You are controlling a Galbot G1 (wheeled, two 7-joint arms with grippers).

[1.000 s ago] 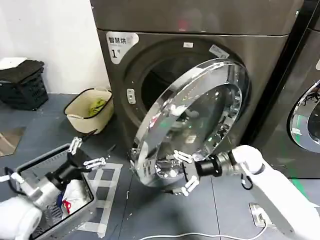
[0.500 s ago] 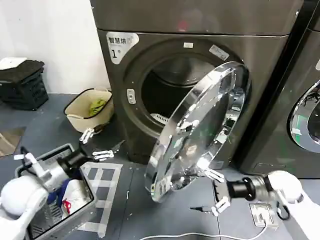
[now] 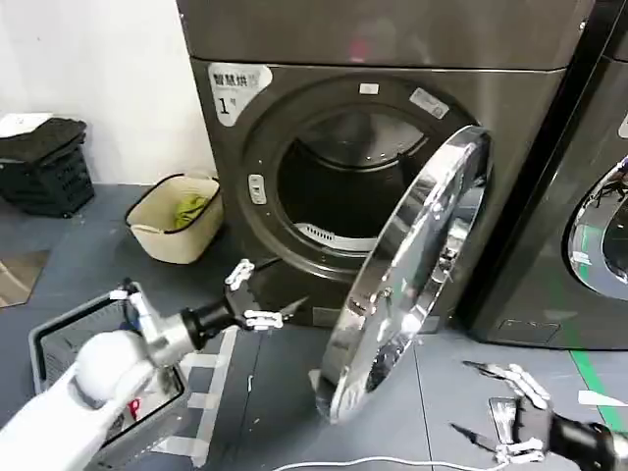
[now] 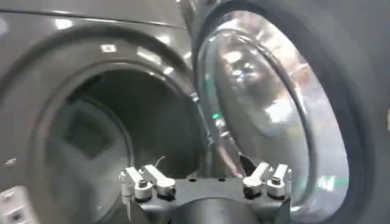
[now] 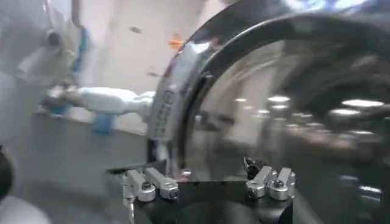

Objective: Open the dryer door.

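Note:
The dryer door (image 3: 417, 265) with its chrome rim stands swung wide open, nearly edge-on, hinged at the right of the grey-brown machine with the "1" label (image 3: 229, 102). The dark drum opening (image 3: 334, 186) is exposed. My left gripper (image 3: 270, 292) is open, low in front of the drum's lower left, touching nothing. My right gripper (image 3: 473, 402) is open near the floor, to the right of the door and apart from it. The left wrist view has the drum (image 4: 91, 140), the door (image 4: 274, 115) and the open gripper (image 4: 207, 176). The right wrist view looks over the open gripper (image 5: 207, 179) at the door's rim (image 5: 177, 91).
A cream basket (image 3: 177, 218) stands left of the dryer and a black crate (image 3: 44, 162) by the wall. A grey wire basket (image 3: 69, 339) sits under my left arm. The neighbouring dark machine (image 3: 599, 235) stands at the right. White tape (image 3: 211, 363) and a cable (image 3: 392, 461) lie on the floor.
The door has swung further open to the right. My right gripper has left the door and drawn back to the lower right. My left arm has reached forward toward the dryer's front.

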